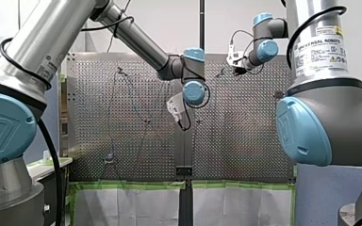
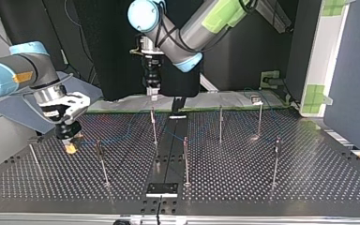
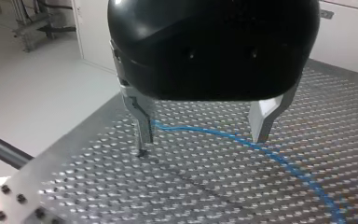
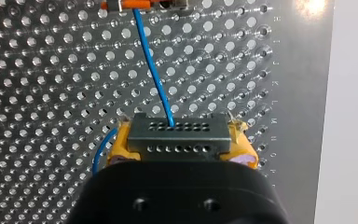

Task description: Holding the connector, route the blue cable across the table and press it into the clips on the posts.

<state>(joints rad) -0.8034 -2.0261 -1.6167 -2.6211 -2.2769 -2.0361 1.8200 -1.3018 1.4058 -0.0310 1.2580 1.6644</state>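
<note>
- My right gripper [image 4: 179,148] is closed on the connector [image 4: 177,127]. The right wrist view shows the grey block with its rows of small holes clamped between the yellow pads [image 4: 114,151].
- The blue cable [image 4: 154,74] leaves the connector's far face. It runs ahead of the gripper over the perforated table [image 2: 309,178] to an orange piece [image 4: 130,4] at the edge of that view.
- A second short curve of the same cable shows just beside one pad, low against the table.
- In the top view this gripper is at the left, down close to the table, near a thin post at that side.
- My left gripper [image 3: 200,140] is wide open, with nothing between its metal fingers [image 3: 142,123].
- In the left wrist view the cable lies on the table under the gap between those fingers and curves away past one of them.
- In the top view my left gripper hangs near the table's far edge, around the middle, pointing down.
- Several slim upright posts [image 2: 185,159] stand spread across the table, well apart from one another.
- The cable shows only faintly among the posts in the top view, so I cannot tell whether it sits in any of them.
</note>
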